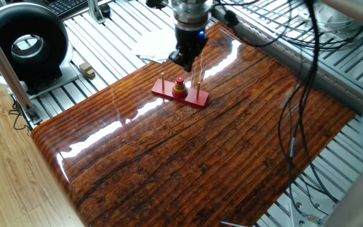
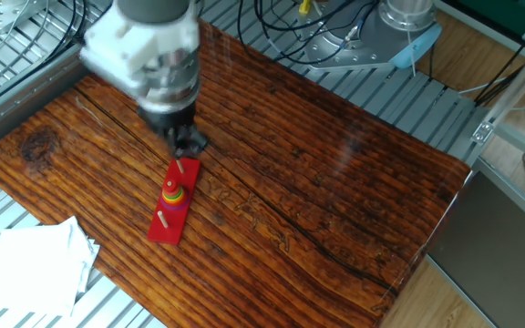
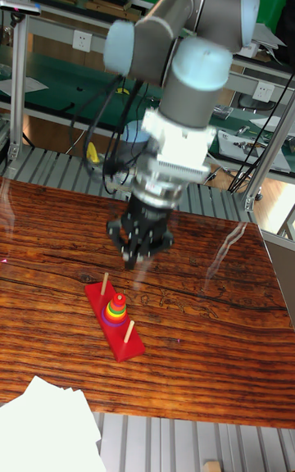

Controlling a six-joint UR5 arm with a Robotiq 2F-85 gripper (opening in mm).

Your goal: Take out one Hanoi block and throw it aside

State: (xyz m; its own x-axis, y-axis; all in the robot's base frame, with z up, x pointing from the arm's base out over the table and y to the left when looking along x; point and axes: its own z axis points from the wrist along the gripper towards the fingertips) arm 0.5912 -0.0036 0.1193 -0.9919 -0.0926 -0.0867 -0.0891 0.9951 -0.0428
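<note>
The Hanoi block (image 1: 179, 81) is the tiny red ring on top of the yellow and green discs, stacked on the middle peg of a flat red base (image 1: 197, 99). The same Hanoi block (image 2: 173, 186) (image 3: 118, 300) and base (image 2: 164, 227) (image 3: 130, 343) appear in the other views. My gripper (image 1: 184, 61) hangs just beyond the far end peg, above the table and apart from the stack. Blurred by motion, the gripper (image 2: 186, 146) (image 3: 133, 260) has its fingers slightly apart with nothing between them.
The dark wooden tabletop (image 1: 188, 157) carries only the tower. White paper (image 2: 35, 264) lies off its edge on the slatted metal frame. A black round device (image 1: 25, 44) and a small wooden block (image 1: 84, 70) stand beyond the table. Cables (image 1: 307, 94) hang at the right.
</note>
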